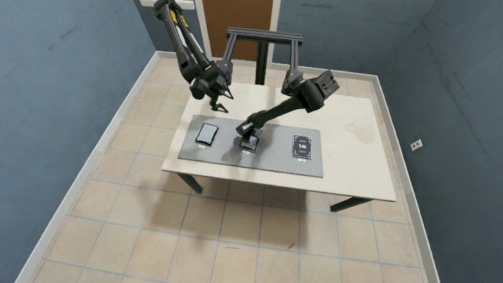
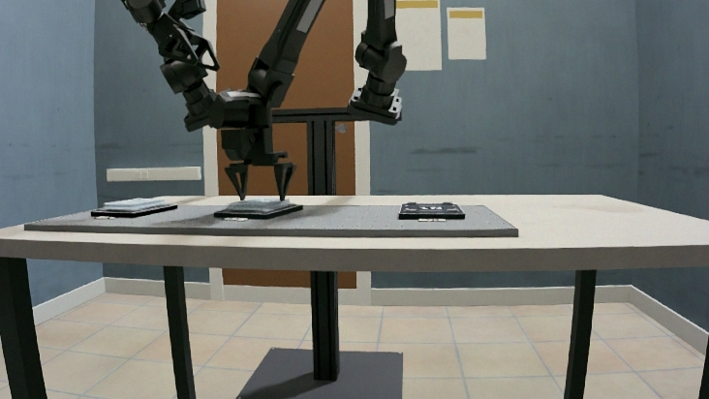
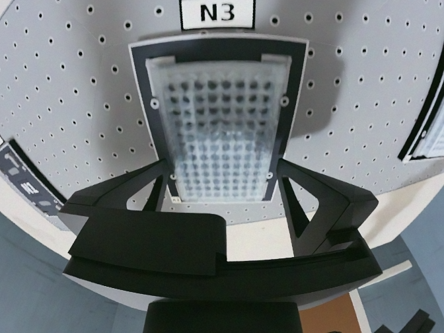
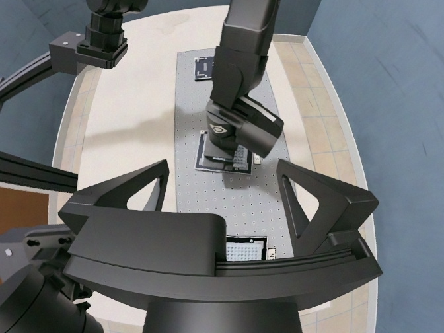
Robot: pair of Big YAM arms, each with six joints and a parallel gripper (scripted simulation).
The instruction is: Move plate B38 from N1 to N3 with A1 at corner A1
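Observation:
A clear well plate (image 2: 262, 204) (image 3: 219, 143) (image 4: 240, 157) lies on nest N3 (image 2: 258, 215) (image 3: 219, 48), looking flat and between the corner locators. The nest's A1 tag (image 3: 176, 199) shows at its lower left corner in the left wrist view; the plate's own label cannot be read. My left gripper (image 2: 262, 199) (image 3: 222, 164) is open, its fingertips beside the plate's long sides. My right gripper (image 1: 229, 105) is open and empty, raised behind the deck. Another plate (image 1: 207, 133) (image 2: 134, 203) sits on the far nest. Nest N1 (image 1: 302, 154) (image 2: 431, 216) (image 3: 24, 175) holds no plate.
The grey perforated deck (image 1: 274, 154) (image 2: 347, 223) carries all three nests on the pale table (image 1: 352, 168). The N3 sign (image 3: 217, 13) lies beside its nest. The dark arm stand (image 1: 261, 63) rises behind the table. The left arm reaches across the deck in the right wrist view.

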